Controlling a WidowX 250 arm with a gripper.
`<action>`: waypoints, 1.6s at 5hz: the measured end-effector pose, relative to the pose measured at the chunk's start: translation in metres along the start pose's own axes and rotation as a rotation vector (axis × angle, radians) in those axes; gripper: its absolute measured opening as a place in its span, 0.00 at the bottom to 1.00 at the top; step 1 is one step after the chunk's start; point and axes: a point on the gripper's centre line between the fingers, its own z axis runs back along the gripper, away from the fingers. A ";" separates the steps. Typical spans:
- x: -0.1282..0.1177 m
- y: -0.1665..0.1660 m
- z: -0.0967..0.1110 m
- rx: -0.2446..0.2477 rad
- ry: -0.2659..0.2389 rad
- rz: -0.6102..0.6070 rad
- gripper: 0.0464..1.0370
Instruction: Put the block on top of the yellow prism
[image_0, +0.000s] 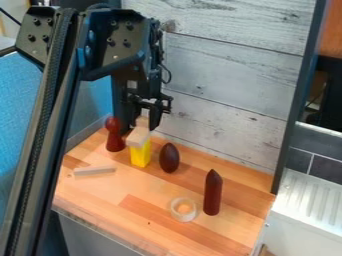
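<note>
Probably the wooden block (138, 136) at the yellow prism's (140, 156) top is light and stiff; we should take its sides. The tool (143, 120) is partly open; whether it holds, we cannot tell.

Bright, diffuse light over the wooden counter (150, 190), shadows soft and faint

Black arm (41, 145), long beam with dark ribbed strip (50, 107) running lengthwise. Angular black bracket plates (122, 44), round screws (112, 24) in clusters, blue edging. Thin black cable (167, 75) looped near wrist. Pincer (141, 124) black, small linkages.
</note>
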 end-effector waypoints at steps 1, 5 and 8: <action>0.000 0.001 0.000 0.003 0.001 -0.003 0.53; 0.004 0.004 -0.002 0.028 -0.014 0.010 0.90; -0.010 0.011 0.025 -0.064 -0.045 -0.019 0.96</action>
